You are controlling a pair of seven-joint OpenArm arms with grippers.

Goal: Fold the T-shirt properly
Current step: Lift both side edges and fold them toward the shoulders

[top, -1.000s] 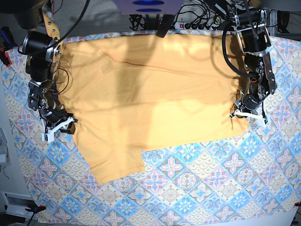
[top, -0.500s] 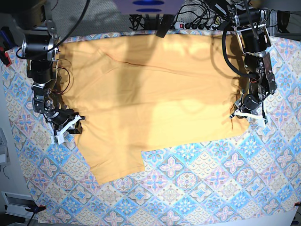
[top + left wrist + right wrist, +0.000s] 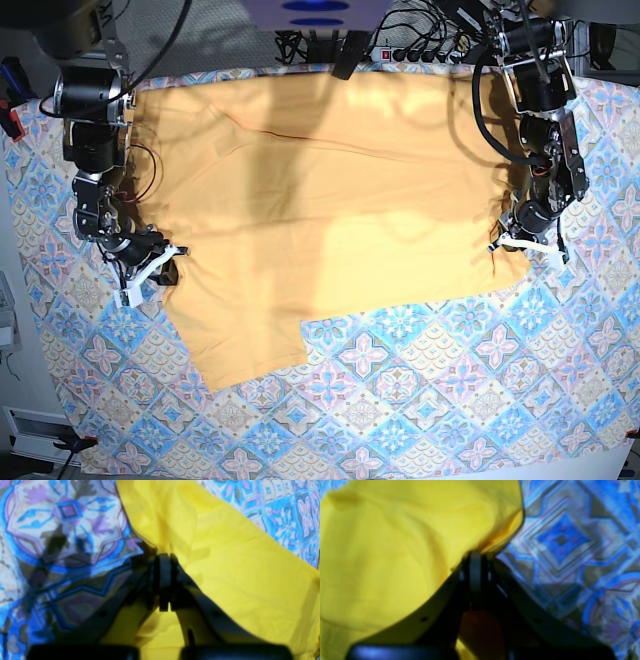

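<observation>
While the T-shirt [image 3: 320, 200] lies flat on the tablecloth [image 3: 420, 400], 2 grippers, left [image 3: 165, 555] and right [image 3: 475, 553], pinch its opposite edges.

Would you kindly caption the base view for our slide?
Both grippers, left and right, pinch opposite edges of the T-shirt spread on the tablecloth.

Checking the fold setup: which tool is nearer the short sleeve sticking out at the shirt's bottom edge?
Right. The right tool grips the T-shirt edge just above that sleeve; the left tool is clamped on the opposite side edge, far across.
</observation>
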